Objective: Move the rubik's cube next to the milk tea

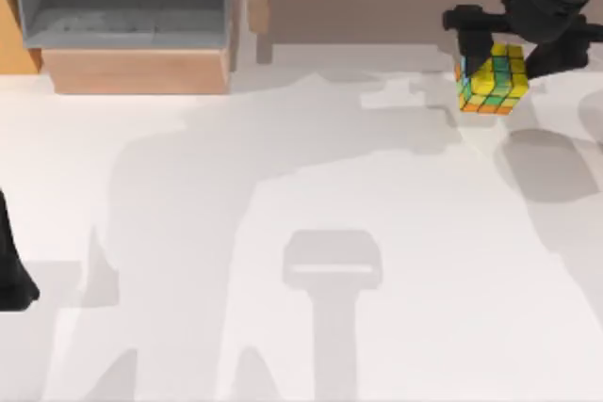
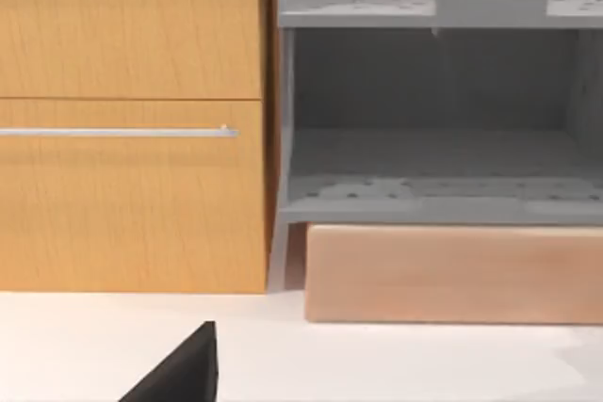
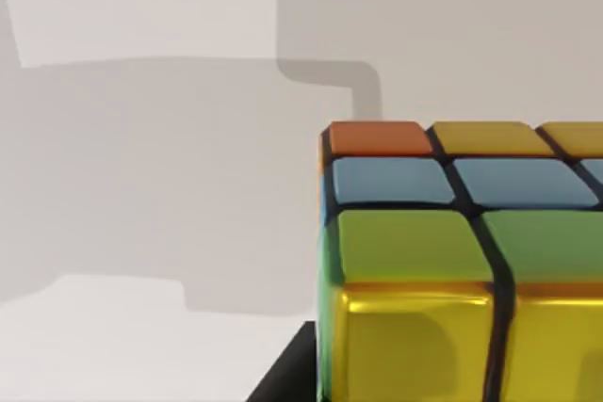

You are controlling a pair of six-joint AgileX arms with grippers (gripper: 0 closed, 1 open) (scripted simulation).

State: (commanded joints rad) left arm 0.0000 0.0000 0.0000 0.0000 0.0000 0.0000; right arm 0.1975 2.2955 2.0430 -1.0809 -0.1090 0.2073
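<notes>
Rubik's cube (image 1: 493, 79) sits at the upper right of the top view, clamped between the fingers of the right gripper (image 1: 495, 49), whose dark arm reaches in from the upper right corner; the right wrist view shows the cube's (image 3: 452, 261) orange, blue, green and yellow tiles above the white table (image 3: 141, 185). The left arm (image 1: 11, 270) is parked at the left edge, and I cannot tell how its gripper stands. A wooden cabinet (image 2: 132, 120) and grey shelf (image 2: 433, 110) appear in the left wrist view.
</notes>
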